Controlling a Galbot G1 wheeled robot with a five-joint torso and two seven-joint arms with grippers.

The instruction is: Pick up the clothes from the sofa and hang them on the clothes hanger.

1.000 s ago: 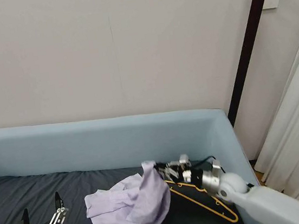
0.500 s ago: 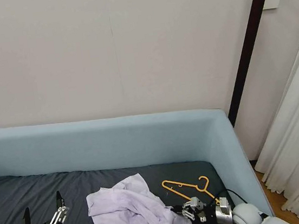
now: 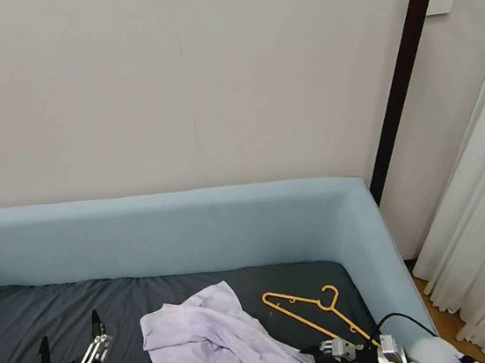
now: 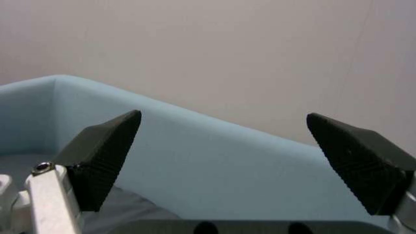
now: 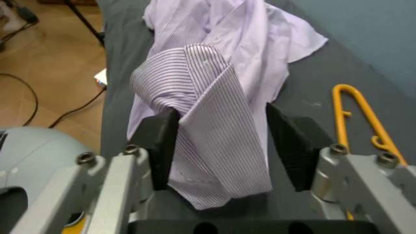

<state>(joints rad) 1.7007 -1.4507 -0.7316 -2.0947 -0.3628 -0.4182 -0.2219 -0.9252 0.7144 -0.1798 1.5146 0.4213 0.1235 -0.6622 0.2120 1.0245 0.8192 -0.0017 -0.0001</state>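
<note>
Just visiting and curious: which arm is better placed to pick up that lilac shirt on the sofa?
Right, probably. The right gripper has open fingers either side of a fold of the shirt. The left gripper, also open, hangs farther along the sofa, well apart from the shirt.

The left claw [image 3: 68, 334] sits low on the robot's left side. Its silver-grey knuckles are down and its two slim black fingers [image 3: 94, 328] point up and forward, spread in a wide V. In the left wrist view, its wedge-shaped ribbed pads [image 4: 104, 156] stand far apart, with nothing between them.

The right claw [image 3: 334, 361] lies low on the robot's right side, reaching inward from the rounded white wrist [image 3: 428, 356]. In the right wrist view, its dark pads are parted on silver linkages and angled towards each other.
</note>
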